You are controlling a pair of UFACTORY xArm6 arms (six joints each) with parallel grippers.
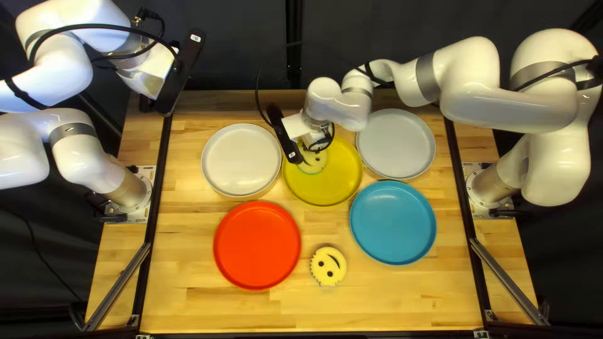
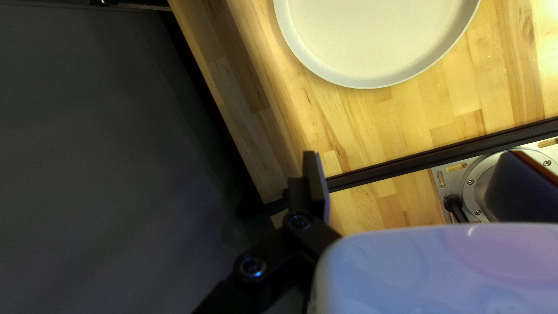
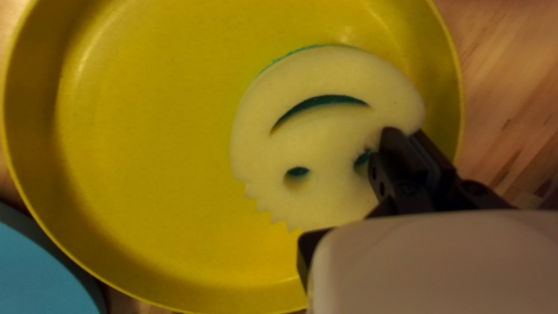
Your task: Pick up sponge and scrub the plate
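One sponge (image 3: 325, 136) is sitting over the yellow plate (image 3: 145, 145), my right gripper (image 3: 407, 135) is pinching its edge, so picking up is looking finished while some scrubbing is probably remaining.

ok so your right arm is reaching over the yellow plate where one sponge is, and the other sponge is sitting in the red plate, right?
Not quite: the top left view shows the other sponge on the table, between the red plate and the blue plate. The rest holds.
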